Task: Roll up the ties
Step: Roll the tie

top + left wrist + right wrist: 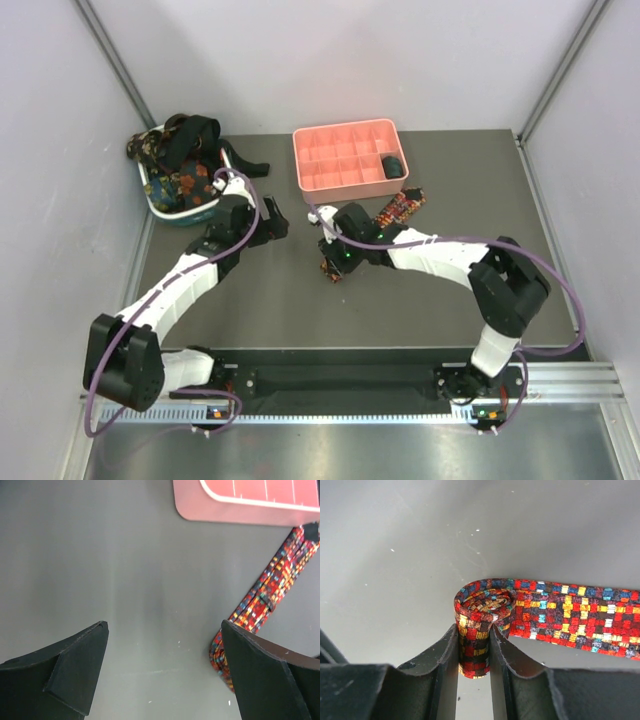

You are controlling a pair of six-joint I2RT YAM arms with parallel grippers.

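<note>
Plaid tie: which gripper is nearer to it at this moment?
Right. The right gripper is shut on the rolled end of the plaid tie. The left gripper stands open off to the tie's side, holding nothing.

left fingers (75, 675) spread wide, right fingers (442, 667) clamped

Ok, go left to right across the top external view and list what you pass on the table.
teal-and-white basket → left gripper → right gripper → dark roll in the pink tray. The plaid tie and the tray itself span too widely to place.
</note>
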